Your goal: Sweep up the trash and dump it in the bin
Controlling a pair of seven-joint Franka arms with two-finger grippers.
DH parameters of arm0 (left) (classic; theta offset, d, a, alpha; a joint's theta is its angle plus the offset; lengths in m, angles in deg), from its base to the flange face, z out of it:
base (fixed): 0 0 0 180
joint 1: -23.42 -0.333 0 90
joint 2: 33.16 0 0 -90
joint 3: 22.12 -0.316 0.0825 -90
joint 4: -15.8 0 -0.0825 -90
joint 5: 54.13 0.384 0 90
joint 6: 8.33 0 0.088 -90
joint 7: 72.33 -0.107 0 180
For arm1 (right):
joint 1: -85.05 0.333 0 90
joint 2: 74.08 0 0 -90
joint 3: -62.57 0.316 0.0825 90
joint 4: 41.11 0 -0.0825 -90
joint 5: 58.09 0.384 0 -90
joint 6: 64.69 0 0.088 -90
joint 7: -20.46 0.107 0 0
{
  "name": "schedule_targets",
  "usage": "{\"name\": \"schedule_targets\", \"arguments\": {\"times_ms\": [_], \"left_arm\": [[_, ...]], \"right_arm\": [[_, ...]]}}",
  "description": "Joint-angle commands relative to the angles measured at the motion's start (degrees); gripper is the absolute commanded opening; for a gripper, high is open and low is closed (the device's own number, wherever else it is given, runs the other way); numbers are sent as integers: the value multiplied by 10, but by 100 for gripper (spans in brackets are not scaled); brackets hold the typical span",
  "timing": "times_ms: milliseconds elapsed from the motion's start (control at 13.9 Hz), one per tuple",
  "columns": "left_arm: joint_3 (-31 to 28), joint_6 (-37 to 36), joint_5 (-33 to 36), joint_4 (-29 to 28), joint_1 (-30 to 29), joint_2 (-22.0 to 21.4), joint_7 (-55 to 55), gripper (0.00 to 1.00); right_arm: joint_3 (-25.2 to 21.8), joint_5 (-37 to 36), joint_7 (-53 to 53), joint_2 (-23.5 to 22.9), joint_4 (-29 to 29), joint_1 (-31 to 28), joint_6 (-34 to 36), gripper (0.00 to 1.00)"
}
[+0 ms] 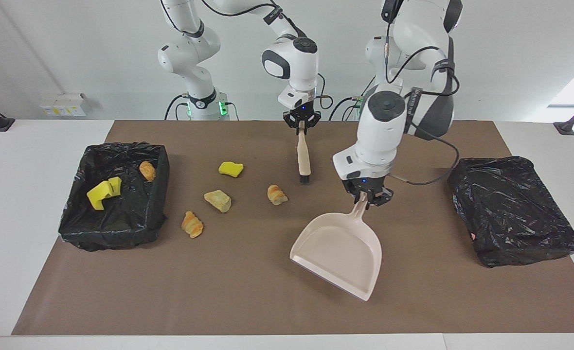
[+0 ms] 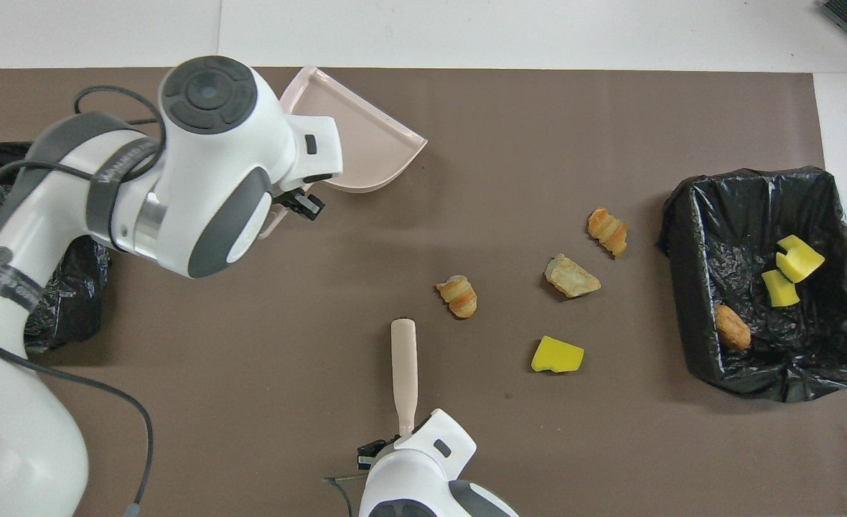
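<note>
facing view: my right gripper clamps the brush by its handle, bristles down for sweeping; my left gripper grips the dustpan handle, pan mouth tilted toward the bench's front edge. overhead view: four scraps, yellow sponge and orange-tan lumps, lie mid-bench; three more sit in the bin at the right arm's end.

three scraps in bin
</note>
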Motion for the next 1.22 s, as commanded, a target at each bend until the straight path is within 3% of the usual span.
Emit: {"name": "schedule_targets", "arguments": {"times_ms": [0,359,646,790,933,1149], "left_arm": [[5,-13,11,-16,-51,-29,-116,0],[4,-11,32,-80,-111,-80,-340,0],[5,8,48,-130,-147,-105,-536,0],[5,43,47,-190,-140,-132,-557,0],[8,112,46,-248,-124,-145,-544,0],[10,128,43,-274,-101,-152,-504,0]], "right_arm": [[-2,3,-27,56,1,-47,62,0],[-7,-8,-124,101,1,-146,177,0],[-7,-55,-234,100,-5,-252,181,0],[-6,-99,-297,90,-6,-315,166,0],[-5,-101,-391,80,-21,-386,96,0],[-6,-102,-491,49,-19,-439,29,0]]}}
